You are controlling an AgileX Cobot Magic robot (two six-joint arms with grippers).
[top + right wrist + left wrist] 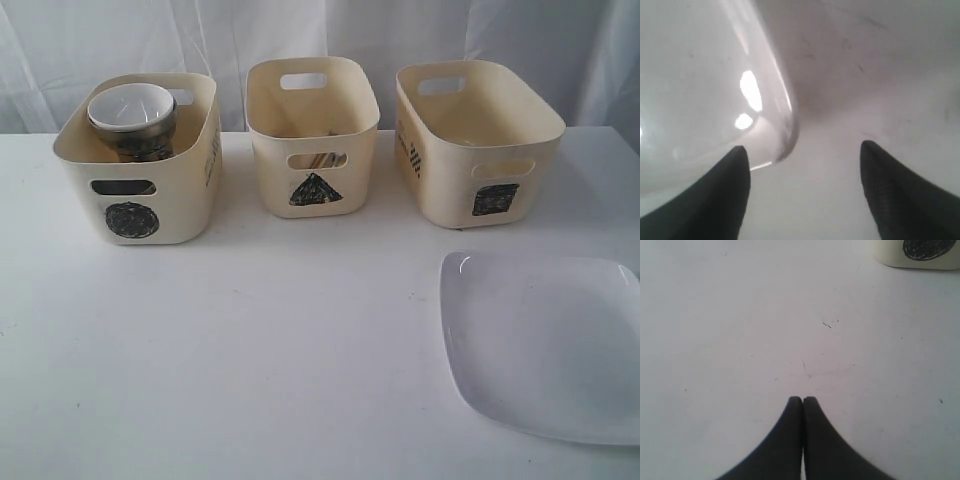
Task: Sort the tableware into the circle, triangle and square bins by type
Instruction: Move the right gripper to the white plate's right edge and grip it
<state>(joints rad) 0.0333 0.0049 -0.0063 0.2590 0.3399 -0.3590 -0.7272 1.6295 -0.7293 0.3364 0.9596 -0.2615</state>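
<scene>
Three cream bins stand in a row at the back: the circle bin (140, 180), the triangle bin (313, 140) and the square bin (478, 150). A stack of bowls sits in the circle bin. Through the triangle bin's handle cutout, wooden chopsticks (318, 160) show. The large white square plate (545, 345) lies flat on the table at front right. Neither arm shows in the exterior view. My left gripper (803, 400) is shut and empty above bare table, near the circle bin's corner (915, 252). My right gripper (802, 147) is open, with the plate's rim (782, 115) just ahead of one finger.
The white table (280, 340) runs wide in front of the bins. A white curtain (120, 40) hangs behind them. What lies deep inside the square bin cannot be made out.
</scene>
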